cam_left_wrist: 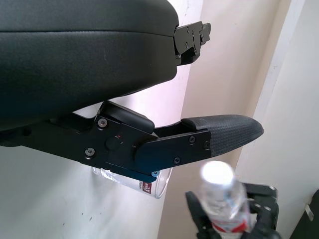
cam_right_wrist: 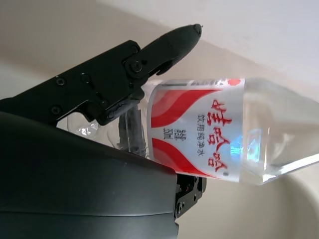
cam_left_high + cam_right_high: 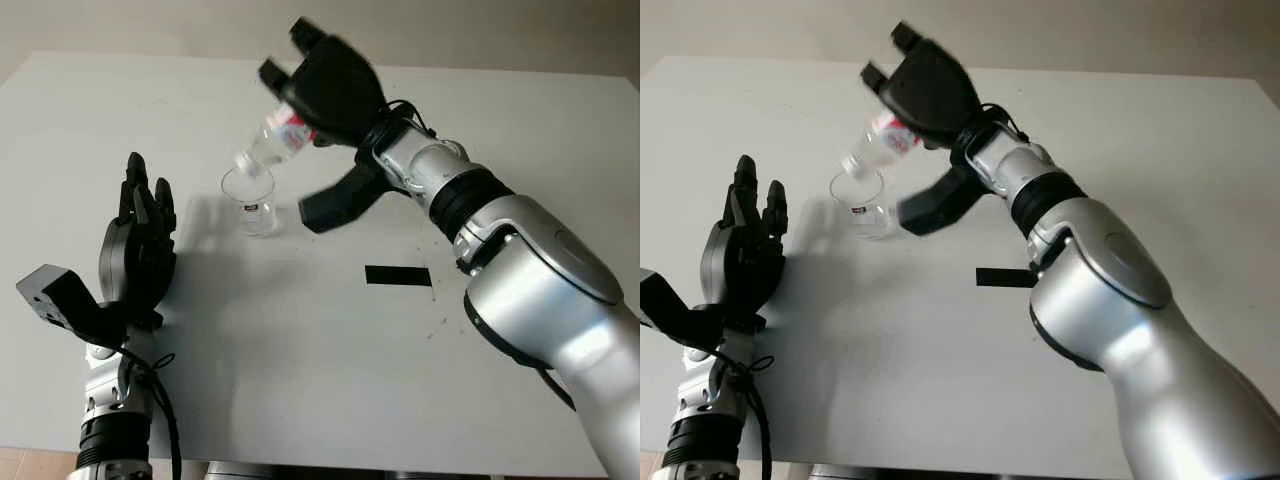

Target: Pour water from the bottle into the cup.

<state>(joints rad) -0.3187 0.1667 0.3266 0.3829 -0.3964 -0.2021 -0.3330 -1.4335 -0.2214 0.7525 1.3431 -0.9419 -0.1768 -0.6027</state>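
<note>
Clear plastic water bottle w/ red-and-white label [image 3: 272, 140] is held tilted steeply, neck end down, above a small clear plastic cup [image 3: 250, 200]. Bottle mouth sits just over the cup's rim, at the left-to-centre part of it; can't tell whether it touches. Bottle base points up and back toward the right hand [image 3: 325, 85], which is closed round the bottle's lower body, black fingers wrapped over the label. In the right wrist view the label [image 2: 199, 127] has red swooshes and red characters, and the section of bottle past the label looks transparent w/ a bluish glint; water level inside can't be read. No stream visible between mouth and cup.

Cup stands upright on the white table top [image 3: 300, 380], roughly centre-left, w/ a small dark-and-red mark on its side near the bottom. Contents can't be made out; it looks see-through all the way down.

Left hand [image 3: 140, 240] is open, holding nothing, above the table just left of the cup, apart from it, palm side facing the cup. From the left wrist view, cup [image 1: 142, 181] shows behind the black finger [image 1: 224, 134], bottle further on.

Black rectangular tape strip [image 3: 398, 276] lies flat on the table right of the cup, well apart from it, beneath the silver right forearm [image 3: 520, 250].
</note>
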